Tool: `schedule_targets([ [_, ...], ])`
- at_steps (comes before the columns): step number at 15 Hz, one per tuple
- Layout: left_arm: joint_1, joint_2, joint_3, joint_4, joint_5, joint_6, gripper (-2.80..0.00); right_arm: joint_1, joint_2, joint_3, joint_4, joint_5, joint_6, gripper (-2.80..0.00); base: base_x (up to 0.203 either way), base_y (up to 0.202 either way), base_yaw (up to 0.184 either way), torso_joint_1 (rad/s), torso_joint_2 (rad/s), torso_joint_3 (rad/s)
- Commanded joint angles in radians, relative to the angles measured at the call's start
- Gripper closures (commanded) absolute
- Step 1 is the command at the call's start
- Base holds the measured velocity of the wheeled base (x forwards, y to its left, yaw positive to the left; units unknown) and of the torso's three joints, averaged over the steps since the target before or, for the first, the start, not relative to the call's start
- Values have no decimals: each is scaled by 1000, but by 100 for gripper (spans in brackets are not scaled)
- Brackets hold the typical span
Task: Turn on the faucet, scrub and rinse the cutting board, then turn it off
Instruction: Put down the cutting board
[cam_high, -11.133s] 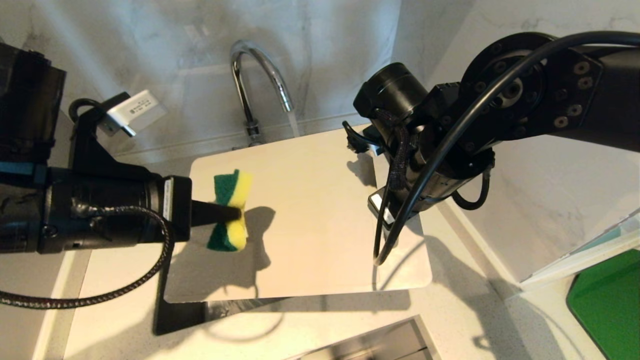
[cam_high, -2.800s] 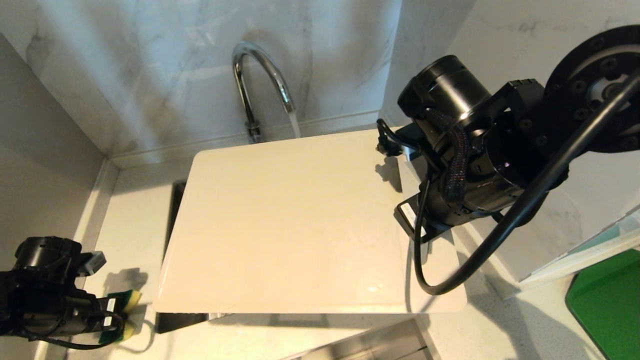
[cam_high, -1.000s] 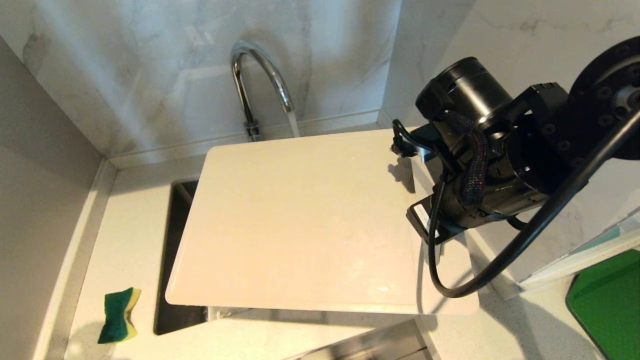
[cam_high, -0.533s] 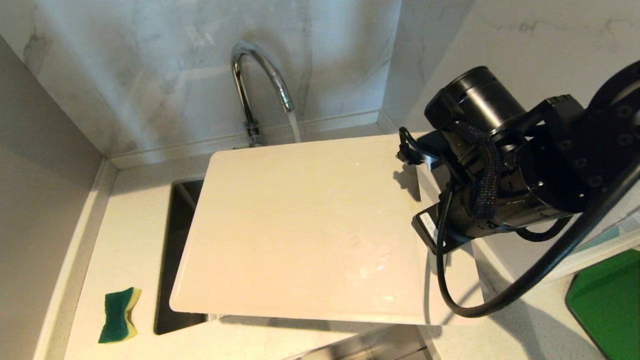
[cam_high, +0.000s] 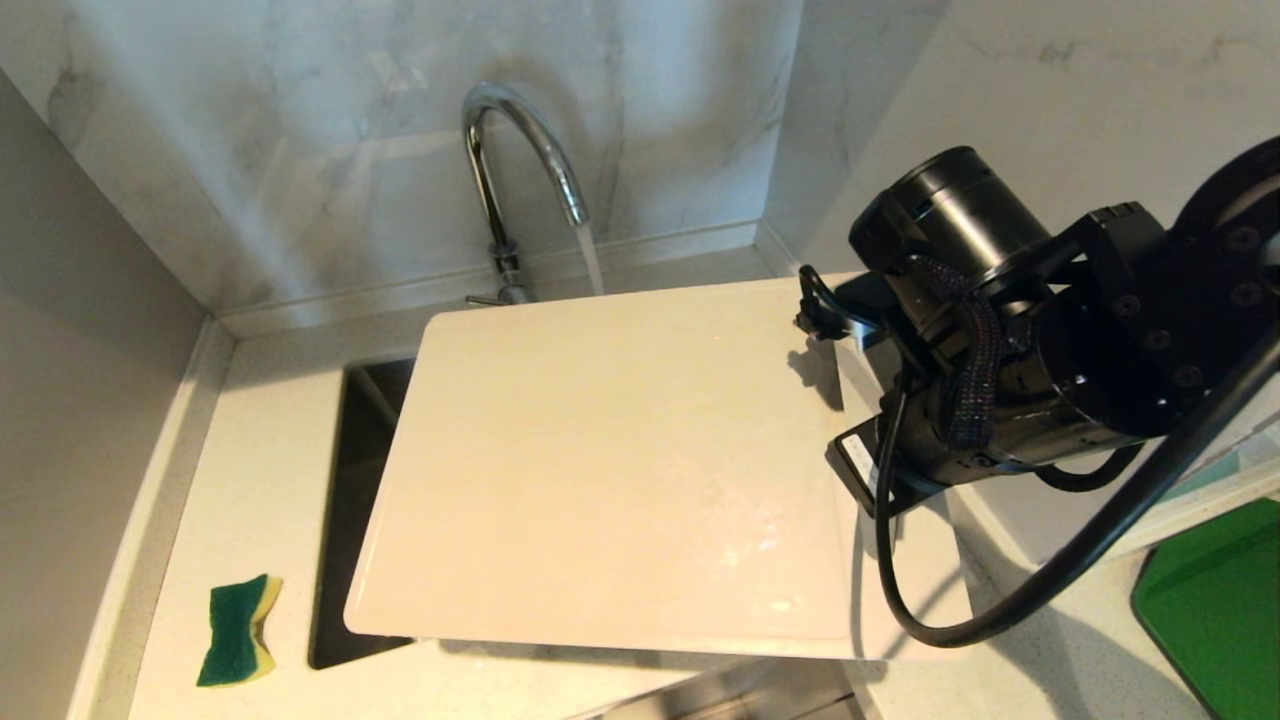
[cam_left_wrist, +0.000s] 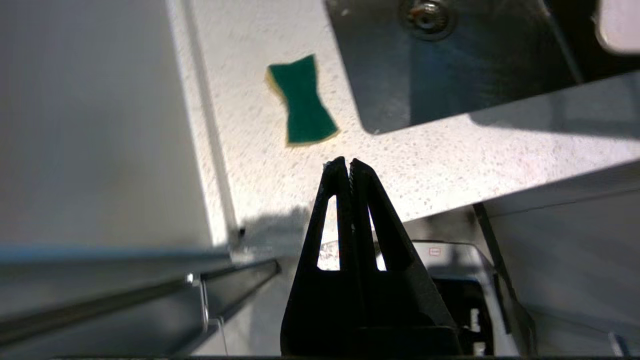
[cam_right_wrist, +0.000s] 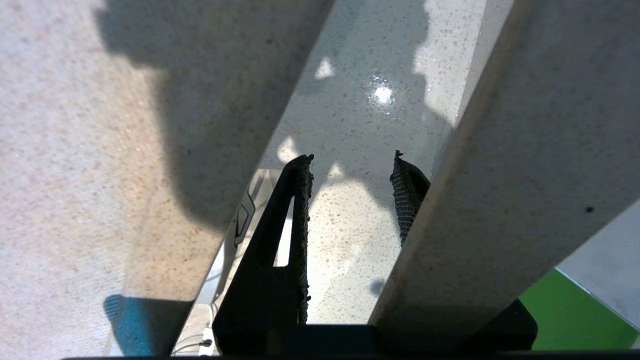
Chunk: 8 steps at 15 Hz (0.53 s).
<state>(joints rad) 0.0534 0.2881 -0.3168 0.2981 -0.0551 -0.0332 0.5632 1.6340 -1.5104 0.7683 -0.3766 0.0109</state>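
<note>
2 claws, right claw (cam_right_wrist: 350, 175) grasping cutting board (cam_high: 610, 470) under running faucet (cam_high: 520, 150), left claw (cam_left_wrist: 342, 165) clenched empty.

The right arm reaches in from the right of the head view, its thick black wrist angled downward and a looped cable hanging below it. The right hand (cam_right_wrist: 352, 187) points down, its two fingers (cam_right_wrist: 299, 210) standing apart with a clear gap between the textured pads; one finger is partly hidden behind a pale slab. The left arm is outside the head view. Its wrist view shows the left hand (cam_left_wrist: 347, 165) pointing down with its fingertips pressed together and nothing between them.
</note>
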Motion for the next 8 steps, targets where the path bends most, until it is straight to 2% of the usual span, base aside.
schedule_targets([
  [1,-52,11,66,-32,-8,51,0,-3,3,3,5,-2,0,0,0,0,0,0,0,0],
  [6,-55,-245,180,-32,3,77,0,-42,-6,30,2,-2,0,0,0,0,0,0,0,0],
  [8,-56,-291,232,-68,52,90,0,-52,-13,36,2,2,19,0,0,0,0,0,0,0],
])
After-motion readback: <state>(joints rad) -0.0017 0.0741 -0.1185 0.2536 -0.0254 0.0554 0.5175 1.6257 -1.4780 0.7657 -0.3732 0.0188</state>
